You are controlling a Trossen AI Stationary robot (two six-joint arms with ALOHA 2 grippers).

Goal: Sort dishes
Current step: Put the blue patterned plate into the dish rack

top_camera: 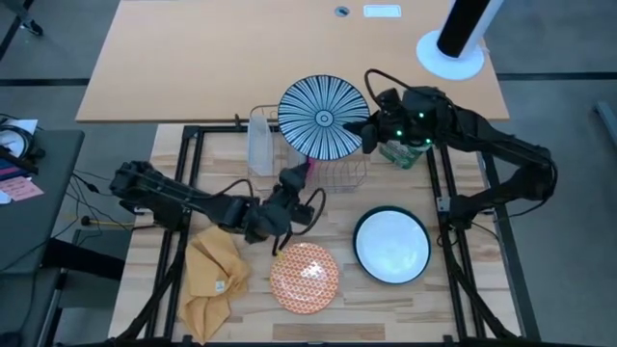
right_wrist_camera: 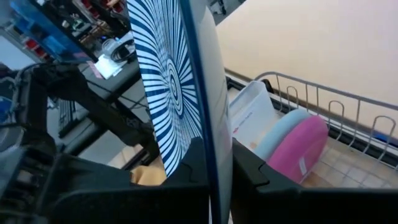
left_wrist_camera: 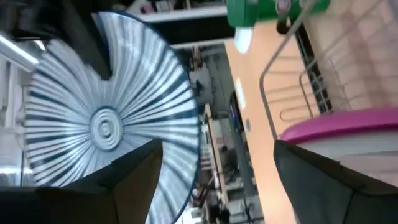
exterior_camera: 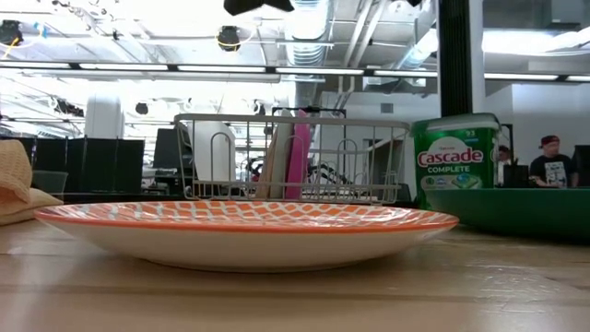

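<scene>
The blue-and-white striped plate (top_camera: 324, 118), the broadest dish here, is hanging in the air above the wire rack (top_camera: 339, 173) near the table's far edge, its rim pinched between the closed fingers of the right gripper (top_camera: 367, 129). The glossy white plate with a dark green rim (top_camera: 391, 246) is lying flat toward the near right corner. Beside it, at the near edge, the orange-and-white patterned plate (top_camera: 304, 277) is sitting flat with its lattice print facing up. A smooth pink plate (right_wrist_camera: 297, 150) and a grey one (right_wrist_camera: 275, 134) are standing on edge in the rack. The left gripper (top_camera: 292, 186) is hovering at the middle of the rack's near side, fingers spread wide and holding nothing.
</scene>
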